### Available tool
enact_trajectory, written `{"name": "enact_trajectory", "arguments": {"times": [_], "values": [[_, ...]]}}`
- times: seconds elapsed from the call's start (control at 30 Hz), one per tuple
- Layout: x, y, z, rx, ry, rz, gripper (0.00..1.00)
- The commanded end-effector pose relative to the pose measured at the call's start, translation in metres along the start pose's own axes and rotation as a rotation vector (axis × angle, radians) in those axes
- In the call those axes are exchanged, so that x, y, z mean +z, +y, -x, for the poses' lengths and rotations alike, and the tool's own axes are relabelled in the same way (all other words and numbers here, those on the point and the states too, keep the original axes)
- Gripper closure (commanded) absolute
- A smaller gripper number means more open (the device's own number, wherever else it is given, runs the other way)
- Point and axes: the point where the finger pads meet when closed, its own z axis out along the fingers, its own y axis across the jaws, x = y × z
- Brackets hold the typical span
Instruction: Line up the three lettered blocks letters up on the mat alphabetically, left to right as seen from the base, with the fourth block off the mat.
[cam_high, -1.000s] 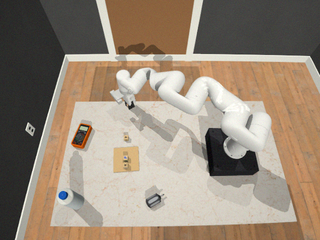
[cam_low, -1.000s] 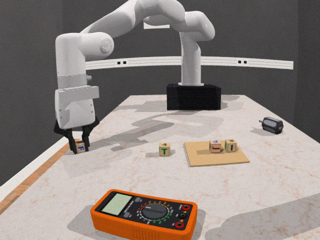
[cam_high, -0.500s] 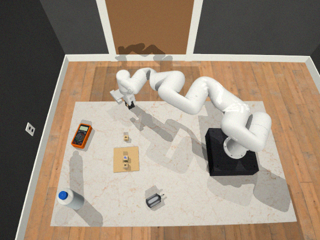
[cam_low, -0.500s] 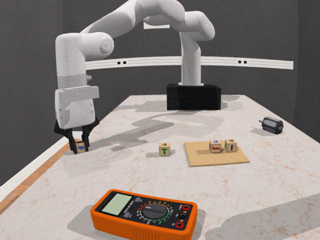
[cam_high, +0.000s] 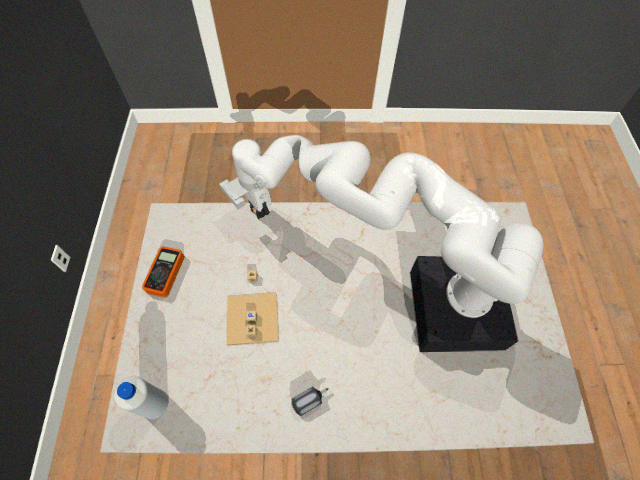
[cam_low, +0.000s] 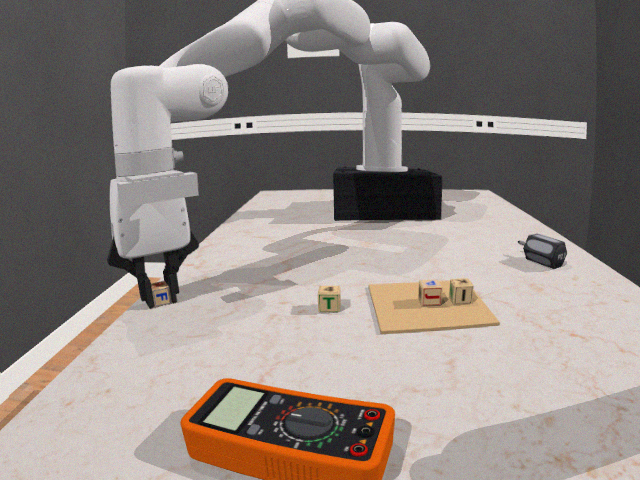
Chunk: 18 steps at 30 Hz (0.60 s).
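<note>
My gripper is at the far edge of the marble top, shut on a wooden block with a blue F on its side; in the overhead view the gripper hides that block. A tan mat holds two blocks side by side: one with a blue P on top and one with an X on top. In the side view these blocks show a red L and a black I on their sides. A further block stands off the mat, with a green T on its side.
An orange multimeter lies left of the mat. A white bottle with a blue cap stands at the front left. A small dark motor-like part lies at the front. The black robot base is on the right.
</note>
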Motion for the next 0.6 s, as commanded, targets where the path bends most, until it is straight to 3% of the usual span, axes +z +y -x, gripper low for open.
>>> {"name": "enact_trajectory", "arguments": {"times": [0.0,0.2,0.47,0.57], "values": [[-0.004,0.002,-0.001,0.0,0.003,0.006,0.77],[-0.012,0.002,-0.001,0.0,0.003,0.006,0.77],[-0.063,0.002,-0.001,0.0,0.003,0.006,0.77],[-0.071,0.002,-0.001,0.0,0.003,0.006,0.77]]}}
